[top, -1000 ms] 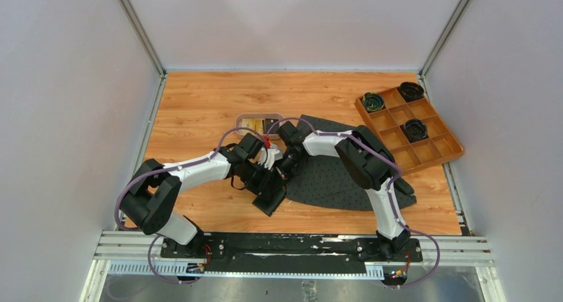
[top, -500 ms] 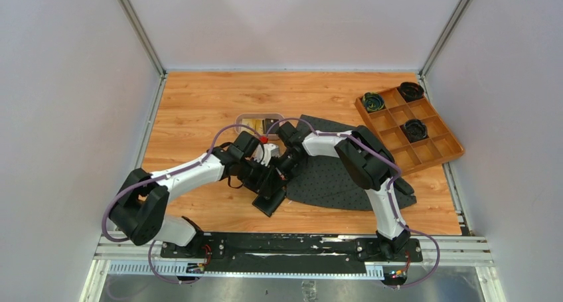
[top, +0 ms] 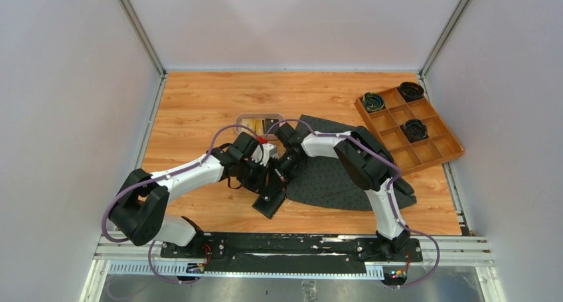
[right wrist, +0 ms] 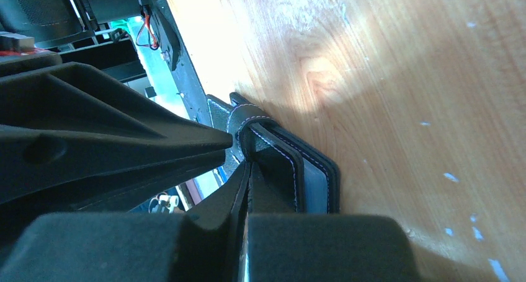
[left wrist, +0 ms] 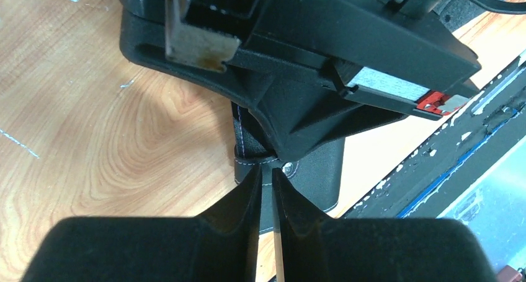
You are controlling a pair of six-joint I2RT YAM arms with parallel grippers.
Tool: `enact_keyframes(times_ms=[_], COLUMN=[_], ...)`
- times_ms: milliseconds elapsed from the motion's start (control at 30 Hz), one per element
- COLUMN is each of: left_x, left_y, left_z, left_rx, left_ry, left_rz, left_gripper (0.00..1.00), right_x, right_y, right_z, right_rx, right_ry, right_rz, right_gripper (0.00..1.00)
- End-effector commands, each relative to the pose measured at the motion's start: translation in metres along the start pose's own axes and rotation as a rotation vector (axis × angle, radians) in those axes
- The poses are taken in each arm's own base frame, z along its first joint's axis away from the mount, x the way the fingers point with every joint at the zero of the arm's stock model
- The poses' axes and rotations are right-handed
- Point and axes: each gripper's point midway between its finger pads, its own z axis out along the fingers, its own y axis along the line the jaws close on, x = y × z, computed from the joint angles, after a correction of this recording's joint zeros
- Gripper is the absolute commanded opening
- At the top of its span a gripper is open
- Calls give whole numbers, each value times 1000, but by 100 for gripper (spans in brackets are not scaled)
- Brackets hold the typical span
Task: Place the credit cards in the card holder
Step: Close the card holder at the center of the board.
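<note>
The black card holder (top: 270,205) lies on the wood near the front edge, and both grippers meet over it. In the left wrist view my left gripper (left wrist: 265,178) is pinched to a thin slit on the holder's stitched edge (left wrist: 316,170) beside the snap. My right gripper (right wrist: 248,170) is shut on a thin leather flap of the card holder (right wrist: 279,164). A pale blue-grey card (right wrist: 313,186) shows between the holder's layers. A gold credit card (top: 249,124) and a black one (top: 271,123) lie in the pinkish tray (top: 247,118) behind the arms.
A dark mat (top: 332,176) lies under the right arm. An orange-brown compartmented box (top: 398,139) holding three black round items (top: 373,101) stands at the back right. The black base rail (top: 292,245) runs just in front of the holder.
The left arm's elbow and shoulder have swung out to the left. Both grippers have stayed on the card holder, which has barely shifted.
</note>
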Motion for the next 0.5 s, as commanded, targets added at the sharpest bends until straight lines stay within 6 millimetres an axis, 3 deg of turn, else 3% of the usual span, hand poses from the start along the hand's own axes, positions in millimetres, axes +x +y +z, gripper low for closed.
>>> enact_keyframes(times_ms=[0, 467], left_x=[6, 17], left_y=[-2, -1], left_z=[6, 14], left_rx=[34, 48], left_ry=[12, 38], left_rz=[-26, -62], left_gripper=[14, 11], right_x=[15, 14], right_y=[-19, -19], right_z=[10, 10], right_rx=[80, 82], right_ry=[46, 45], right_rz=[27, 28], right_gripper=[0, 0])
